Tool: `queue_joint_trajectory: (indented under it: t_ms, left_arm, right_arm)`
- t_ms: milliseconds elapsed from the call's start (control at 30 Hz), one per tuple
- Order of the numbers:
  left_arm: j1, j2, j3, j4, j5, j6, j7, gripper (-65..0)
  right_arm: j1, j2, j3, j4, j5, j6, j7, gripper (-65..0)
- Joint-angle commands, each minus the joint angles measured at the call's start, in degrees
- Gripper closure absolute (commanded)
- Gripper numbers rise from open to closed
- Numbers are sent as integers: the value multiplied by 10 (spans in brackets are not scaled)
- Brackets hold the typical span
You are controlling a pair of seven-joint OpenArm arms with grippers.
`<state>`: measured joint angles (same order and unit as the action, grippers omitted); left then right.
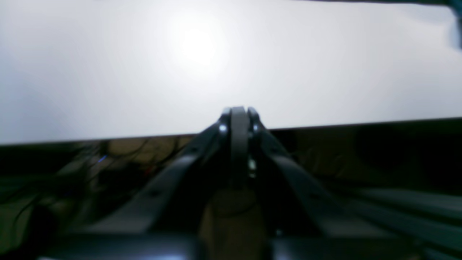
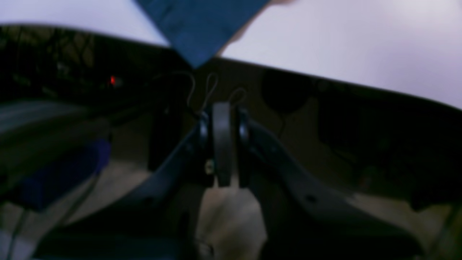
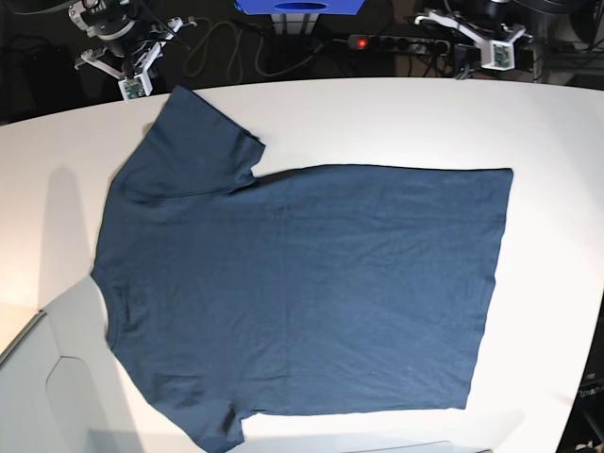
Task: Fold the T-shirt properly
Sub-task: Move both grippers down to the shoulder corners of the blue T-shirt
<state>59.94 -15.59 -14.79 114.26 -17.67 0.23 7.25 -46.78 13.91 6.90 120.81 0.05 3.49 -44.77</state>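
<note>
The T-shirt lies spread flat on the white bench, collar end toward the right gripper's side and hem toward the left gripper's side, with no fold made in it yet. Both arms sit pulled back off the far edge of the bench, which leaves the whole cloth open to the base view and free for a first approach. The right gripper hangs just beyond the bench edge with its jaws pressed together on nothing; one sleeve of the T-shirt lies ahead of and a little above it in its wrist view, the sleeve corner reaching the bench edge, so this is the nearest piece of cloth it could take. The left gripper is likewise off the edge, facing bare bench; its jaws look nearly together in the blurred wrist view, though whether a slight gap has opened I cannot tell, and nothing is held. The T-shirt's hem is well away from it, only a dark sliver showing at the far upper corner of its view. Laid out smooth like this, the shirt seems ready for a sleeve or side to be brought over; the thin cloth lying flat may be hard to pinch.
</note>
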Motion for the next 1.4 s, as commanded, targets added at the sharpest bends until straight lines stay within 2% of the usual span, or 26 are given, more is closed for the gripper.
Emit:
queue_joint_trajectory:
  t_ms: [0, 133, 200, 267, 367, 600, 800, 933, 1067, 1367]
  left_arm:
    - [-13, 3, -9, 17, -1, -1, 4, -95]
    - [-59, 31, -49, 22, -2, -2, 81, -203]
    - [-89, 46, -71, 22, -2, -2, 106, -225]
    - [-121, 56, -93, 21, -2, -2, 127, -227]
    - [-161, 61, -109, 20, -2, -2, 155, -231]
    - [-248, 68, -149, -13, -2, -3, 163, -272]
    - [-341, 46, -149, -130, -7, -4, 163, -270]
    - [-397, 25, -146, -213, -69, -4, 163, -270]
    - [-420, 7, -145, -246, -112, -4, 163, -270]
    - [-450, 8, -144, -289, -115, -4, 164, -271]
  right_arm:
    - [5, 1, 2, 11, -1, 19, 5, -72]
    - [22, -1, 2, 13, -1, 40, 1, -233]
    - [30, -1, 2, 13, 0, 43, 2, -299]
    - [45, -2, 2, 13, 1, 53, 2, -335]
    - [60, -2, 0, 11, 1, 61, 2, -333]
    - [76, -2, 0, 9, 0, 60, -3, -333]
    - [85, -2, 0, 8, 0, 60, -3, -333]
    - [85, -2, 0, 8, 0, 60, -3, -333]
    - [85, -2, 0, 8, -1, 60, -4, -333]
    - [85, -2, 1, 7, -1, 60, -4, -333]
